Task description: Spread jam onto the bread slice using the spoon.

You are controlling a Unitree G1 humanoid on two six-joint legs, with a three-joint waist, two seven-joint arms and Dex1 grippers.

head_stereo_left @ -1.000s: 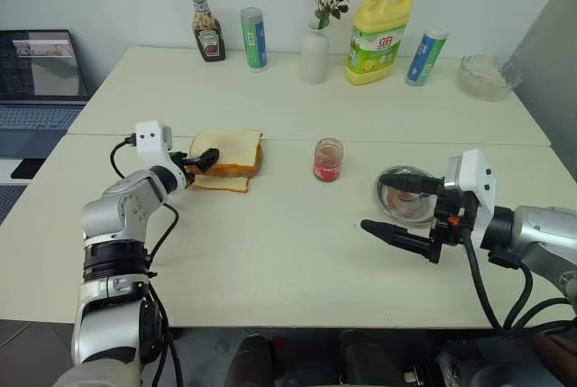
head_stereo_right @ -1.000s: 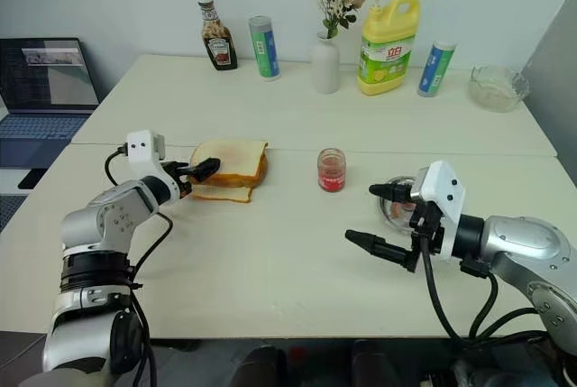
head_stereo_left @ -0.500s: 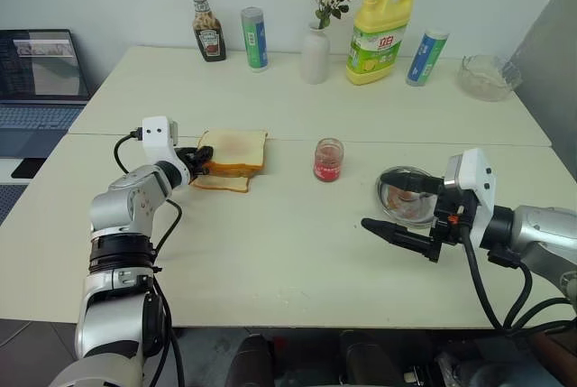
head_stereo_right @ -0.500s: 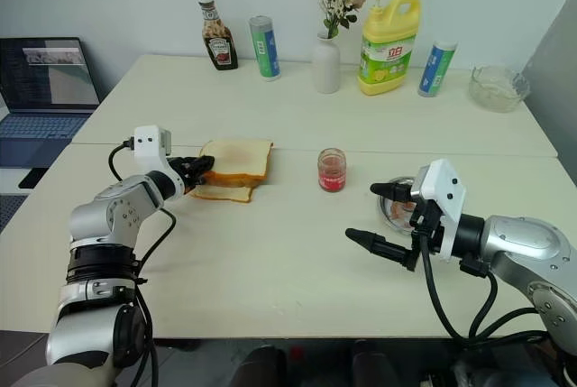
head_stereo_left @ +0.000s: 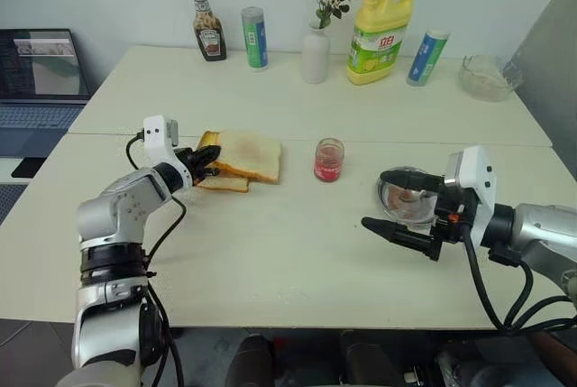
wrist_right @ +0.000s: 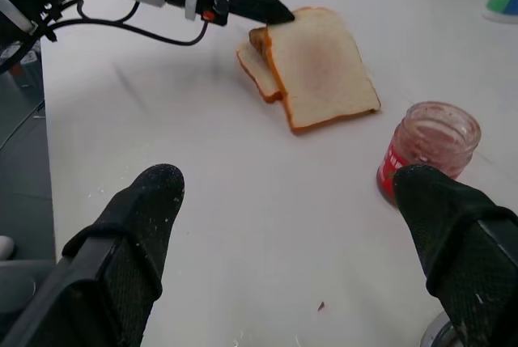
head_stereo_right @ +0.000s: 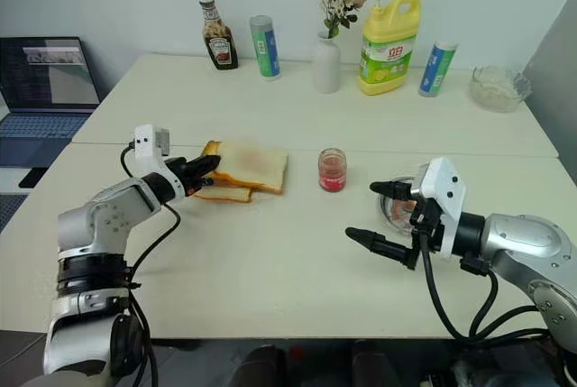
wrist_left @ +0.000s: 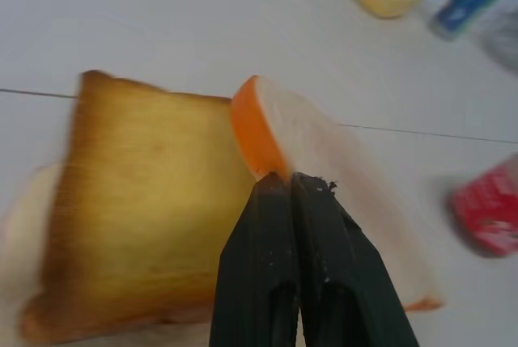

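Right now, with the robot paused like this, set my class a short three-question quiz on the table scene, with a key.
1. True or false: the left gripper has its jaws shut on the bread slice.
2. What stands between the bread and the round steel dish?
3. The right gripper is: A open, holding nothing; B shut on the spoon.

Key: 1 true. 2 the jam jar. 3 A.

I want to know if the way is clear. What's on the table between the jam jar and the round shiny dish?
Nothing. In the left eye view, only bare table lies between the jam jar and the steel dish.
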